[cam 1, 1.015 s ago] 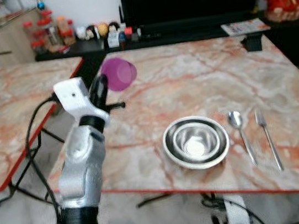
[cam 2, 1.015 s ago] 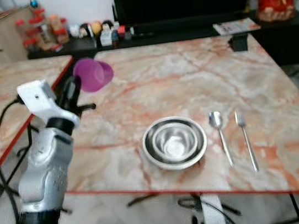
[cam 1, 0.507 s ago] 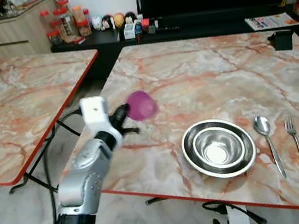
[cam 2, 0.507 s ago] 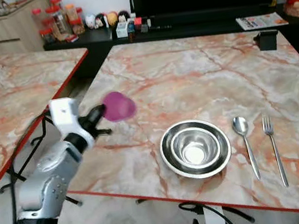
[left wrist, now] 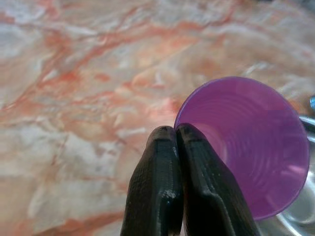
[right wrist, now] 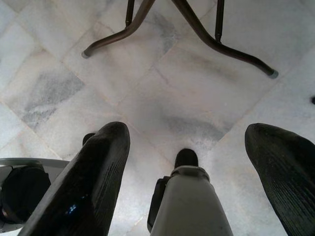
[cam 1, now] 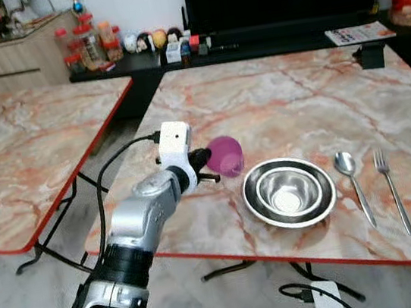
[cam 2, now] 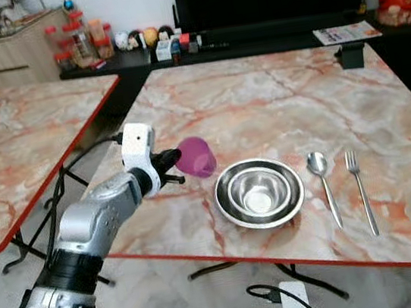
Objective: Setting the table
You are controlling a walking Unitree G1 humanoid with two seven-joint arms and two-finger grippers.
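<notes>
Left gripper (cam 1: pixel 208 158) at frame centre-left, fingers (left wrist: pixel 167 187) pinched tight on rim of purple cup (cam 1: pixel 226 156). Cup tilted, mouth toward camera, held low over marble table (cam 1: pixel 274 98), just left of nested steel bowls (cam 1: pixel 288 191). Spoon (cam 1: pixel 350 177) and fork (cam 1: pixel 390 187) lying side by side right of bowls, lower right. Second marble table (cam 1: pixel 21 149) at left edge. Right gripper (right wrist: pixel 192 182) hanging idle, fingers spread wide above tiled floor (right wrist: pixel 162 98) and table legs (right wrist: pixel 197 29).
</notes>
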